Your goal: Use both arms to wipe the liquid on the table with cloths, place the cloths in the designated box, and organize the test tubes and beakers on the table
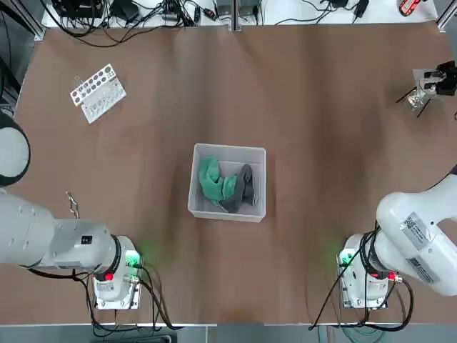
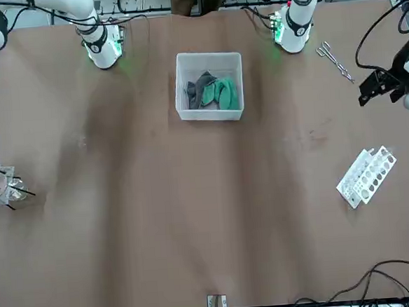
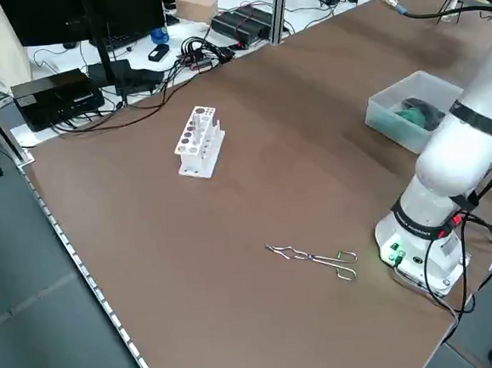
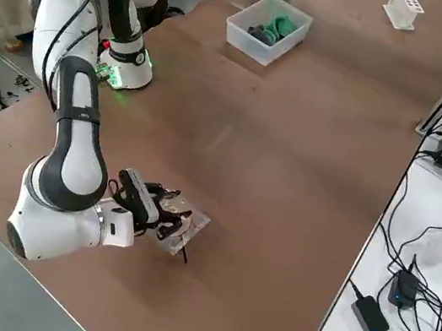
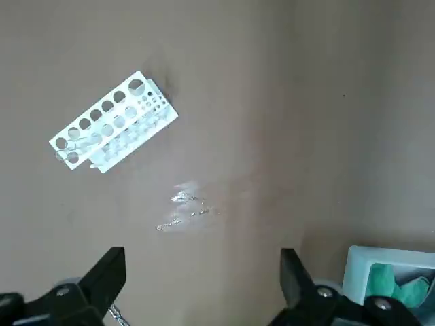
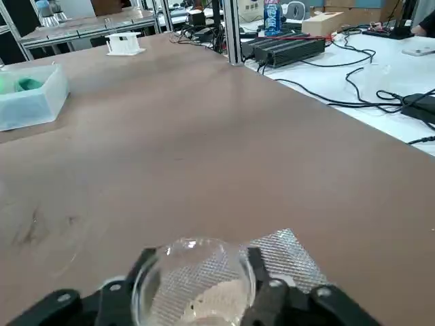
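The beaker [image 6: 194, 278], a small clear glass vessel, sat between the fingers of the right gripper [image 4: 163, 211] at the far right edge of the table [image 1: 321, 128], over a square of wire mesh [image 6: 289, 252]. I could not tell whether those fingers gripped it or stood loose around it. Both cloths [image 1: 225, 184], green and dark grey, lay in the box [image 1: 227, 212] mid-table. The left gripper [image 5: 200, 285] hung wide open near its base, the white rack [image 1: 98, 92] well beyond it.
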`<state>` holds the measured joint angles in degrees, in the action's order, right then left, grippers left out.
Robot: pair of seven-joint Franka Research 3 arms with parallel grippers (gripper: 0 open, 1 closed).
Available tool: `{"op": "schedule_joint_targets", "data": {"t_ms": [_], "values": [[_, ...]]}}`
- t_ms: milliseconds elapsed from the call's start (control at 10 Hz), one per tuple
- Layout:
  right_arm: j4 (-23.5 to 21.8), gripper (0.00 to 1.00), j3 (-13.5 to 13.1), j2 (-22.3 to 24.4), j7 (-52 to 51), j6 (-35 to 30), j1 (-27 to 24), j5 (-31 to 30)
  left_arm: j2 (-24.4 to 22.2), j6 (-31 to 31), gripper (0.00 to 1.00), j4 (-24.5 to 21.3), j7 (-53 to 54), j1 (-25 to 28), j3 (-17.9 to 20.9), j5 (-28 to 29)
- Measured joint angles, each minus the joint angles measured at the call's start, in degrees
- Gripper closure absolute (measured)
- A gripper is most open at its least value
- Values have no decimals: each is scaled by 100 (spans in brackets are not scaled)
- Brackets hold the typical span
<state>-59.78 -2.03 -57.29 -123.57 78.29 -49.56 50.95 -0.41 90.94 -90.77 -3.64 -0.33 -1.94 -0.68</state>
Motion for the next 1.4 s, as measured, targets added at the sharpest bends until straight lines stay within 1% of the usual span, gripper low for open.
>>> {"op": "schedule_joint_targets", "data": {"t_ms": [200,600,800,1400], "values": [[0,0,4,0,0,-1,1,0,0,0,0,0,0,0,0,0],[16,0,-6,0,0,-1,-14,0,0,0,0,0,0,-15,-1,0],[39,0,-30,0,0,-26,-107,-3,0,0,0,0,0,-15,-1,0],[145,0,-62,4,0,-522,-764,-40,0,0,0,0,0,-13,-1,0]]}}
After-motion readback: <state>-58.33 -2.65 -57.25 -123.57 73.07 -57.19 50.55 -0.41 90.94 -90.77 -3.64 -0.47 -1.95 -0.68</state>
